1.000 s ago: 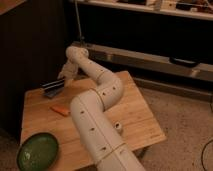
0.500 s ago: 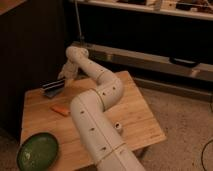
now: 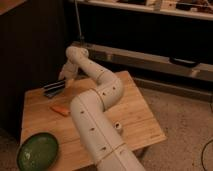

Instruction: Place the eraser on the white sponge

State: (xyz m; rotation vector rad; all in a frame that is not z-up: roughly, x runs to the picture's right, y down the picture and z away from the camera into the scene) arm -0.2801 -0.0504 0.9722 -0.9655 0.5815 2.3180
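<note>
Your claw (image 3: 54, 88) over the bench's (image 3: 135, 120) far left, grip state unclear, orange eraser (image 3: 60, 109) lying below it, green bowl (image 3: 38, 152) at the near corner

Wooden table (image 3: 135, 117), obstacles as we find them: our gripper (image 3: 54, 88) at ten o'clock near the far-left edge; orange block (image 3: 60, 109) just below it; green bowl (image 3: 37, 151) at seven o'clock; our arm (image 3: 95, 107) crossing centre. Open boards at three o'clock.
</note>
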